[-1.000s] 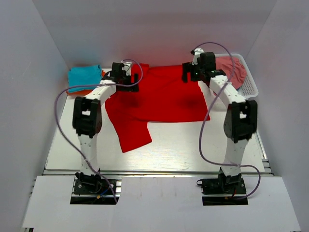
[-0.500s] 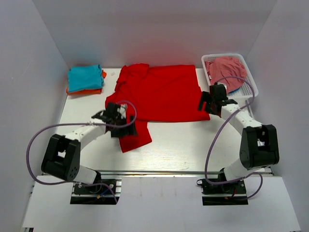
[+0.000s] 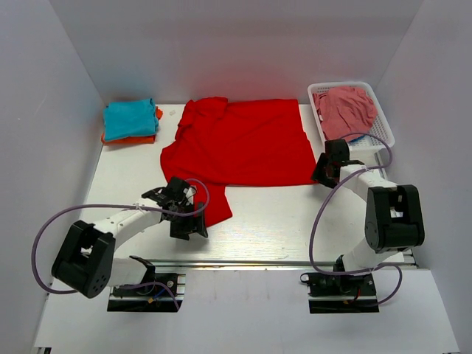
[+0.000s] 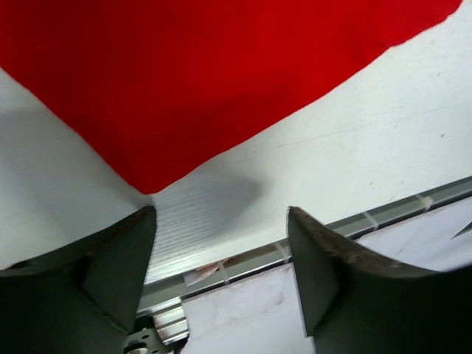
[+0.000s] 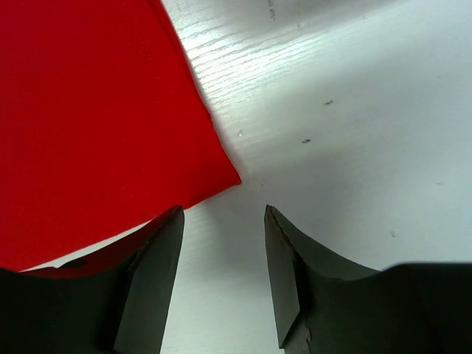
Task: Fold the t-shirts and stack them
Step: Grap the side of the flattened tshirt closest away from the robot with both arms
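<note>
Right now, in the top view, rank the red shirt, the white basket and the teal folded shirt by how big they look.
Largest: red shirt.
Next: white basket.
Smallest: teal folded shirt.

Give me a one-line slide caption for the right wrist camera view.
Right end effector, jaws open, poised above the white table just short of the corner of the red t-shirt.

Bright, even, diffuse overhead light; shadows soft. The worktop [image 3: 258,221] shows pale sheen at upper centre of right wrist view. Fingers [image 4: 110,280] dark, blurred, near lens in both wrist views. Red shirt [image 4: 184,74] oversaturated, weave lost. Faint shadow patch mid-frame, left wrist.
</note>
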`<state>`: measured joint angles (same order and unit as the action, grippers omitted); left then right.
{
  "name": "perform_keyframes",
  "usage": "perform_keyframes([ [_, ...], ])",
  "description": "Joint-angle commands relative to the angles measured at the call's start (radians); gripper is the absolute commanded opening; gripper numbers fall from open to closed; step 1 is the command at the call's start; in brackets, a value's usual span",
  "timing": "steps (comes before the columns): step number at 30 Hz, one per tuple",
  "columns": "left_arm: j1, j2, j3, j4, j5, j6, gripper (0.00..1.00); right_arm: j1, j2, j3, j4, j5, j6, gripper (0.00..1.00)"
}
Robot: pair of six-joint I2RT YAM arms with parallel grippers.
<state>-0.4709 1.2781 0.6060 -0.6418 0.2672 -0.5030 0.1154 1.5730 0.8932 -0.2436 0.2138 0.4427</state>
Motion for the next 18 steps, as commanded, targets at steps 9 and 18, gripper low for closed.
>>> perform_keyframes([
  [9,-0.028,0.112,-0.026,0.105,-0.081,-0.031,0.19,-0.010,0.076,0.038,0.109,-0.122,-0.048,0.10],
  [18,-0.028,0.014,-0.046,0.053,-0.134,-0.040,0.00,-0.013,-0.005,0.046,0.043,-0.114,-0.059,0.00],
])
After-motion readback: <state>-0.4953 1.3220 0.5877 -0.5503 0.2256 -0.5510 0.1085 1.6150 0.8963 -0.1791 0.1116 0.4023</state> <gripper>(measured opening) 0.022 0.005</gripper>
